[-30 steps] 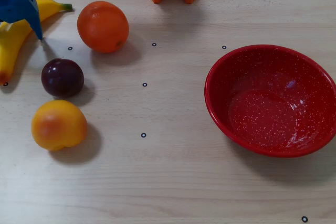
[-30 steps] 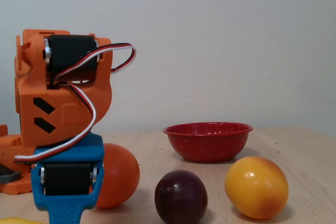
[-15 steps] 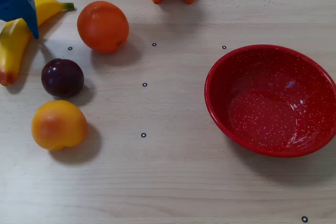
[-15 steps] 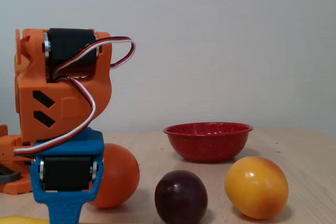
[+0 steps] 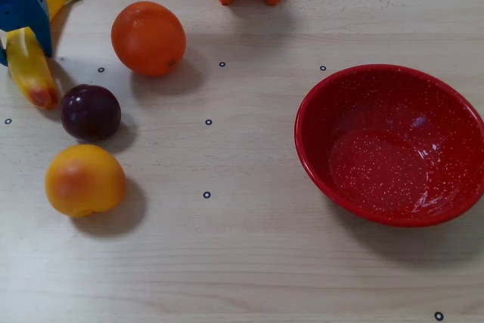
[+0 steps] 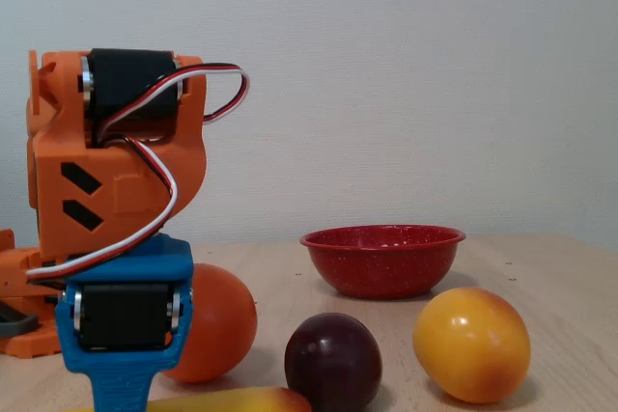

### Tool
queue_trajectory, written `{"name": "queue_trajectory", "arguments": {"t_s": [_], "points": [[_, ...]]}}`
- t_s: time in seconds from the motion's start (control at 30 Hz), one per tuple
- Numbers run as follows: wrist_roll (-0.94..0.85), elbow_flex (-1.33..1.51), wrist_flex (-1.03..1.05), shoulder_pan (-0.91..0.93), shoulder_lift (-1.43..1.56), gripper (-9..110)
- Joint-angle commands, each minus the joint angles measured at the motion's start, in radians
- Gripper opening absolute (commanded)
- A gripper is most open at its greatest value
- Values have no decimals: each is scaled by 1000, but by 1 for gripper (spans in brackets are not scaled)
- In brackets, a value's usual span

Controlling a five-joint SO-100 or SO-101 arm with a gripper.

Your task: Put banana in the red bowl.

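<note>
Up in the overhead view's top-left corner, the blue gripper [image 5: 21,17] sits across the banana [image 5: 30,73] mid-length, seemingly clamping it, so both ends stick out. Far right, the red bowl [image 5: 318,104] waits empty on the desk [image 5: 242,262].

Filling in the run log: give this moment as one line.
gripper: on banana, closure unclear | banana: left edge by plum | red bowl: empty | step: pickup
</note>
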Motion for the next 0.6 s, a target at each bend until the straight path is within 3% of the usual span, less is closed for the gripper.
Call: {"name": "queue_trajectory", "arguments": {"t_s": [0.0,0.07,0.57], "points": [[23,-40,-9,-28,46,6],[15,-40,-21,-28,46,0],[9,-34,-15,-26,84,0]]}}
